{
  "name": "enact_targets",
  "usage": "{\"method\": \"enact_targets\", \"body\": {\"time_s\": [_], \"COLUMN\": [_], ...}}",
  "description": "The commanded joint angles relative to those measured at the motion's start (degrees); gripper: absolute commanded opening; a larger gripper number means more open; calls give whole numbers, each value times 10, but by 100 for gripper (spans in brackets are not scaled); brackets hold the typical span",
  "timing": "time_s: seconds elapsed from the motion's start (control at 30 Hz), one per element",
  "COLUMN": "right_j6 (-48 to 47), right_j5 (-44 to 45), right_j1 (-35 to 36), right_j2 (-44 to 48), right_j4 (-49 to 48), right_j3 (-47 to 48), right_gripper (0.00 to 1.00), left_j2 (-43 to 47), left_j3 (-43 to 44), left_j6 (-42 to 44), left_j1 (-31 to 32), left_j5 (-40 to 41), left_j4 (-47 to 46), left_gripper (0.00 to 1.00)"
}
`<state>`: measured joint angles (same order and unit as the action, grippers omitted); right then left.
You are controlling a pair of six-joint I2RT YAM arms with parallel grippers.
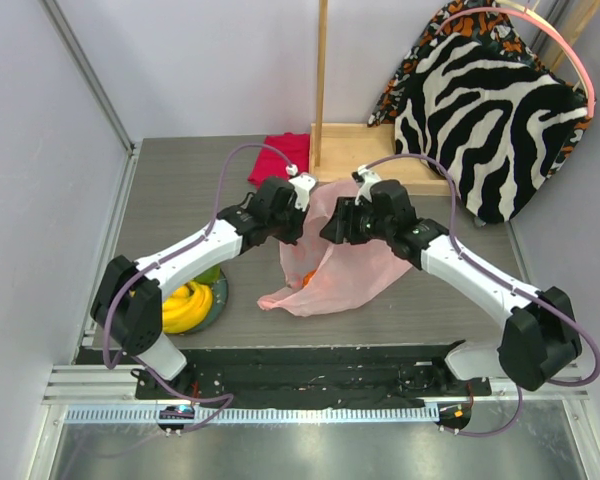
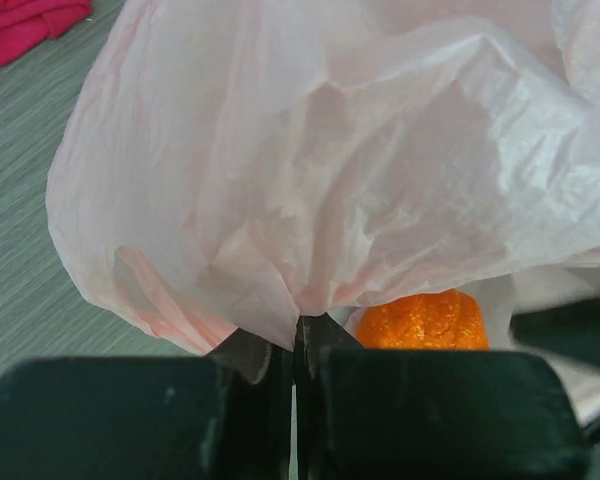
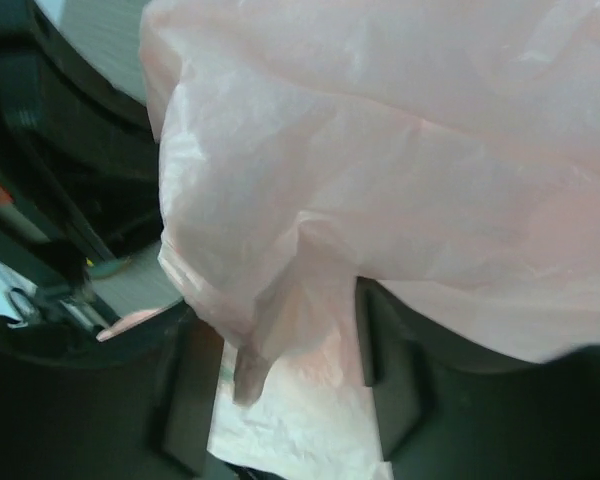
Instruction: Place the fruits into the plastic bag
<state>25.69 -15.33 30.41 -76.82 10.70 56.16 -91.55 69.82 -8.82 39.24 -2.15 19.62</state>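
Closest in, the left gripper (image 2: 298, 345) is pressed together on a fold of the plastic bag (image 2: 330, 170) — the orange fruit (image 2: 420, 320) just beyond, under the film. Jaws of the right gripper (image 3: 292, 395) stand apart, film draped between, apparently unclamped. The bananas (image 1: 185, 305) lie on the plate (image 1: 221, 297) — left of the bag.

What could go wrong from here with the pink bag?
The right gripper stands open around the plastic bag, so that side may drop and the mouth may close.
The left gripper pinches only a thin fold, which could slip or tear.
The orange fruit lies near the bag's edge and might roll out.
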Motion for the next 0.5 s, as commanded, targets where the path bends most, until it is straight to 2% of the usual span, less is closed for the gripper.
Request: {"method": "enact_targets", "body": {"time_s": [0.0, 0.03, 0.2, 0.23, 0.33, 0.47], "right_j6": [-45, -57, -65, -60, -41, -5], "right_j5": [112, 131, 231, 264, 327, 488], "right_j1": [53, 67, 168, 184, 260, 386], "right_j2": [73, 86, 166, 174, 176, 144], "right_j4": [35, 52, 88, 98, 125, 153], "right_j3": [28, 27, -10, -34, -66, -72], "right_gripper": [66, 74, 82, 91, 94, 95], "left_j2": [23, 22, 9, 8, 8, 12], "left_j3": [51, 56, 84, 87, 88, 88], "left_j6": [-15, -27, -53, -55, -62, -59], "left_j1": [-22, -29, -66, -70, -77, -80], "left_j5": [-61, -72, -140, -144, -156, -154], "left_j4": [39, 45, 80, 83, 86, 90], "left_gripper": [0, 0, 0, 0, 0, 0]}}
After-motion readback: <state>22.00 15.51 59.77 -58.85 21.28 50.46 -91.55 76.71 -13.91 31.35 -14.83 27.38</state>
